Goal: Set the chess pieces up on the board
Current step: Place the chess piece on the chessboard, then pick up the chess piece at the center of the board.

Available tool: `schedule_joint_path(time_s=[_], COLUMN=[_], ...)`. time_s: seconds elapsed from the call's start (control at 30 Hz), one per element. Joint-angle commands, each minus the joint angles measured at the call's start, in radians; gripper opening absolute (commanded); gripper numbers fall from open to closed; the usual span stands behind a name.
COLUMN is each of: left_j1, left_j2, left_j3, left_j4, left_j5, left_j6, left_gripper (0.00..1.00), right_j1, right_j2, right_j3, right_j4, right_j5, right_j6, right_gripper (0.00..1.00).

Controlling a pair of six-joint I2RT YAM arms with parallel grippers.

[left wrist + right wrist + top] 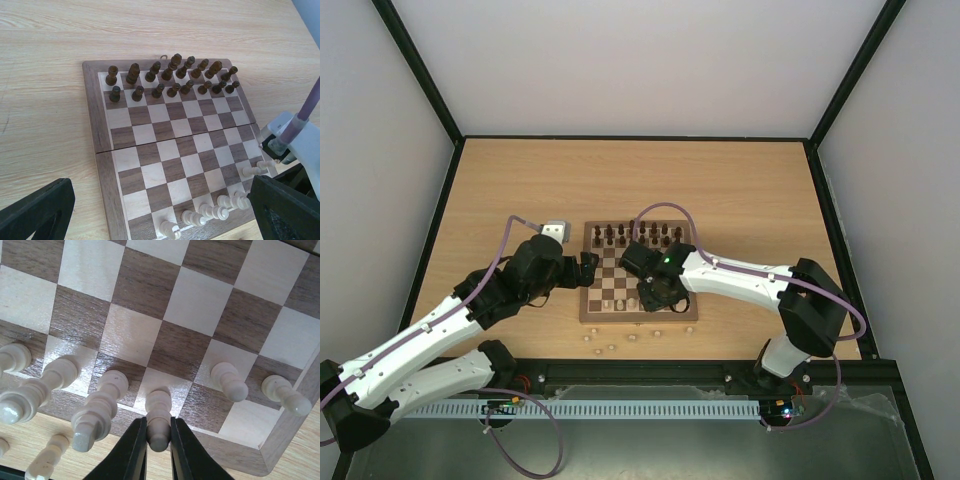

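Observation:
The board (616,287) lies mid-table. Dark chess pieces (638,236) fill its two far rows, seen upright in the left wrist view (170,80). Pale pieces (215,211) stand along the near row. My right gripper (159,440) is shut on the head of a pale piece (160,407) that stands on a cream square of the near row, with taller pale pieces (97,410) to its left and two pawns (230,382) to its right. My left gripper (160,200) hangs open over the board's left side, holding nothing.
Several loose pale pieces (610,345) lie on the table just in front of the board, two of them also in the right wrist view (47,460). The right arm (300,145) reaches over the board's near right corner. Black rails (440,200) border the table.

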Motion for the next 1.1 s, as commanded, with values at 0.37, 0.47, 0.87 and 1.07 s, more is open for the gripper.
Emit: schedule_joint_path(time_s=[0.37, 0.47, 0.87, 1.07], left_j1=[0.008, 0.008, 0.009, 0.009], left_j2=[-0.007, -0.009, -0.015, -0.007], left_j3=[0.009, 0.009, 0.008, 0.012], left_j4=[-0.008, -0.008, -0.003, 0.007], left_j5=[-0.007, -0.005, 0.010, 0.029], left_j6=[-0.006, -0.005, 0.005, 0.020], left_gripper=[0.99, 0.99, 0.99, 0.99], right_j1=[0.013, 0.014, -0.276, -0.518], right_j2=[-0.018, -0.060, -0.298, -0.245], right_j3=[0.026, 0.027, -0.067, -0.124], right_j4=[-0.046, -0.065, -0.068, -0.005], right_j5=[0.026, 0.054, 0.099, 0.024], right_j6=[-0.003, 0.008, -0.009, -0.118], right_gripper=[0.29, 0.33, 0.46, 0.48])
